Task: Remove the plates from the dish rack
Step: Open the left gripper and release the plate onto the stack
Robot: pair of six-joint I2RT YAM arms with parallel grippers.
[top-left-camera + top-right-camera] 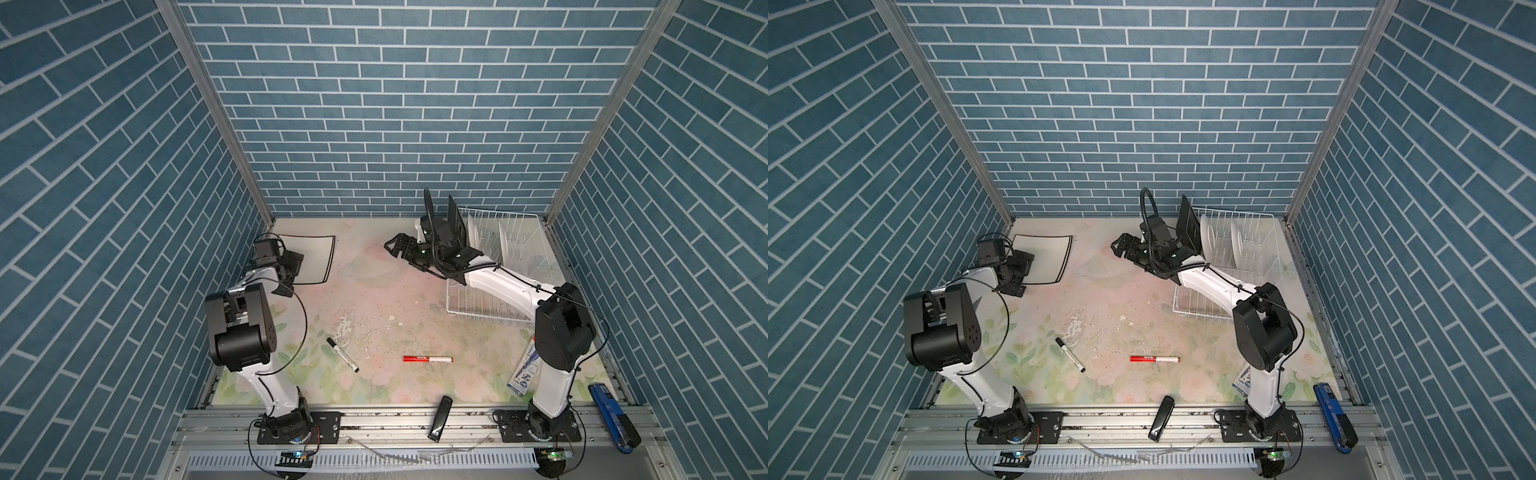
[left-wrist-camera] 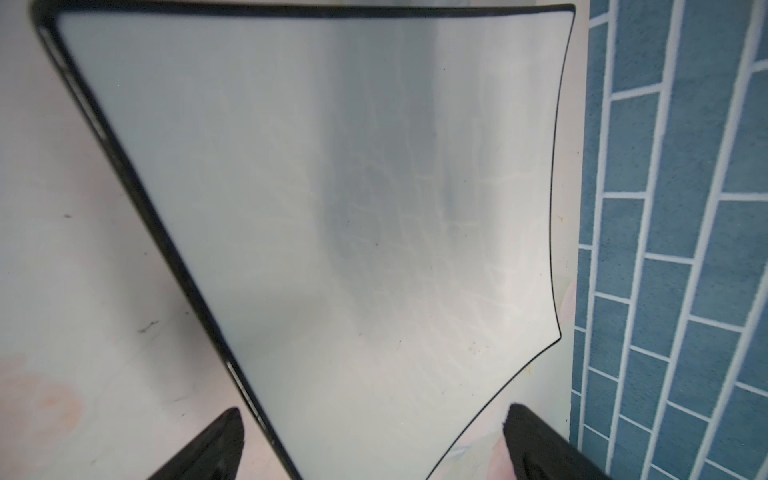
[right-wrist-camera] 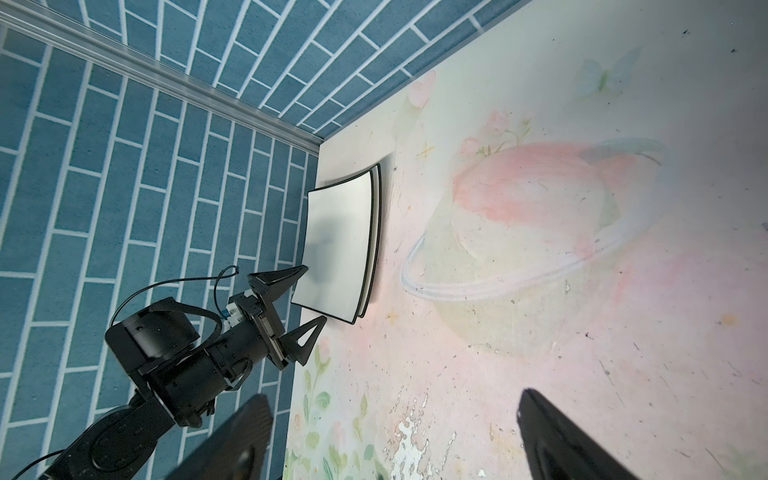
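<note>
At the table's (image 1: 374, 299) far left corner, two square white plates (image 3: 336, 245) lie stacked flat. The left gripper (image 2: 374, 409) is spread wide at their near corner and grips nothing. The right gripper (image 3: 392, 395) hangs open and empty above the table. The dish rack (image 1: 1258, 232), far right, holds a black plate (image 1: 1187, 226) and white plates (image 1: 1208, 237) upright.

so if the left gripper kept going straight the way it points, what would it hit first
Most likely the stacked square white plates in the back corner: the open left gripper has fingertips either side of the stack's near corner. It might skim over the top; height is unclear.
</note>
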